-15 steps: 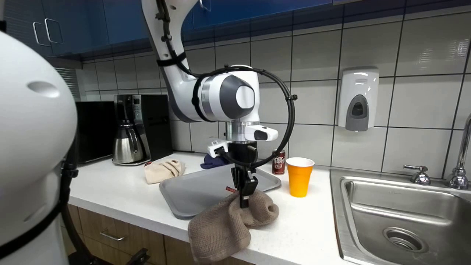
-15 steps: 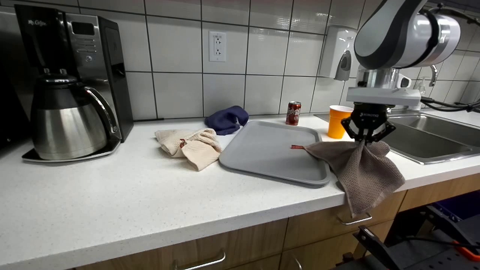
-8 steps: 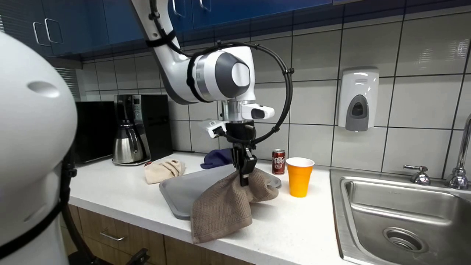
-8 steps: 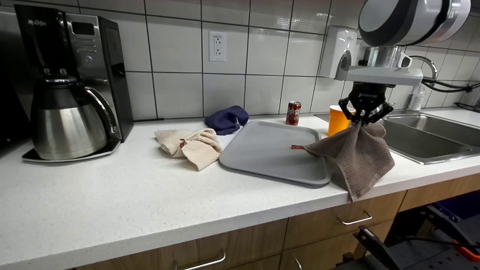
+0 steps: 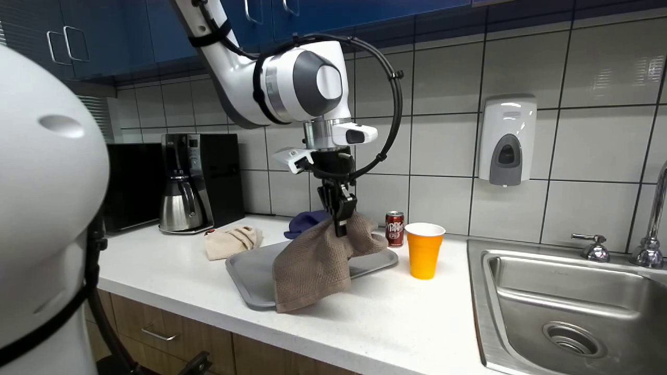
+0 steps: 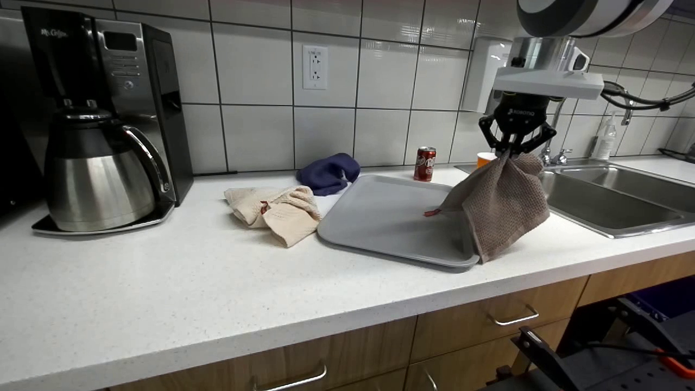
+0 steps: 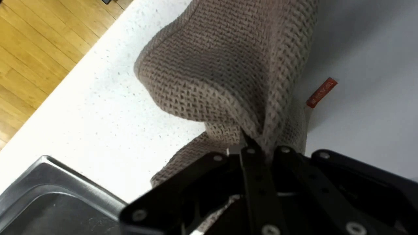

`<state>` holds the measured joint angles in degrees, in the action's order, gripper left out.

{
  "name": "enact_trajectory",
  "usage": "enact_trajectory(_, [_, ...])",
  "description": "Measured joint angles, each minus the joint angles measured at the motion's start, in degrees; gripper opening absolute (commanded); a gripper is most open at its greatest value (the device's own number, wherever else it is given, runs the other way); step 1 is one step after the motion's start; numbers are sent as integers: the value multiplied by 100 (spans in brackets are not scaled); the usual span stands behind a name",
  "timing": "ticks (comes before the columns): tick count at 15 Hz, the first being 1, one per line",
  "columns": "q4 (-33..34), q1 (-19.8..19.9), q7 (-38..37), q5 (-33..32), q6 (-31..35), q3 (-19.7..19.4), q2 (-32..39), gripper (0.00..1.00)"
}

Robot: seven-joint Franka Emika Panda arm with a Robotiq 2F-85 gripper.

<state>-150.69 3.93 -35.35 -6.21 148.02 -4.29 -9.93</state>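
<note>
My gripper [image 5: 340, 230] is shut on a brown woven towel [image 5: 312, 268] and holds it pinched up in folds. It shows the same in the other exterior view, with the gripper [image 6: 509, 153] above the hanging towel [image 6: 505, 209]. In the wrist view the towel [image 7: 225, 65] is bunched between the fingertips of the gripper [image 7: 264, 147], with a red tag [image 7: 321, 93] to the right. The towel hangs over the edge of a grey tray [image 6: 391, 217] and the counter beside it. Whether its lowest corner touches the surface I cannot tell.
An orange cup [image 5: 424, 255] and a red can [image 5: 394, 229] stand behind. The steel sink [image 5: 479, 312] is to the right. A beige towel [image 6: 282, 209], a dark blue cloth [image 6: 328, 172] and a coffee maker [image 6: 103, 163] are to the left.
My gripper has risen and moved slightly left in both exterior views, still shut on the brown towel. The towel has lifted off the counter's front edge and now hangs beside and over the tray.
</note>
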Motion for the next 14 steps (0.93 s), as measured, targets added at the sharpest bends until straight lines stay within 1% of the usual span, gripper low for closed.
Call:
enact_trajectory(8, [413,0,97,212,0,194,124,1])
enact_trajectory(14, [928,-3,99,280,0,222,634,1])
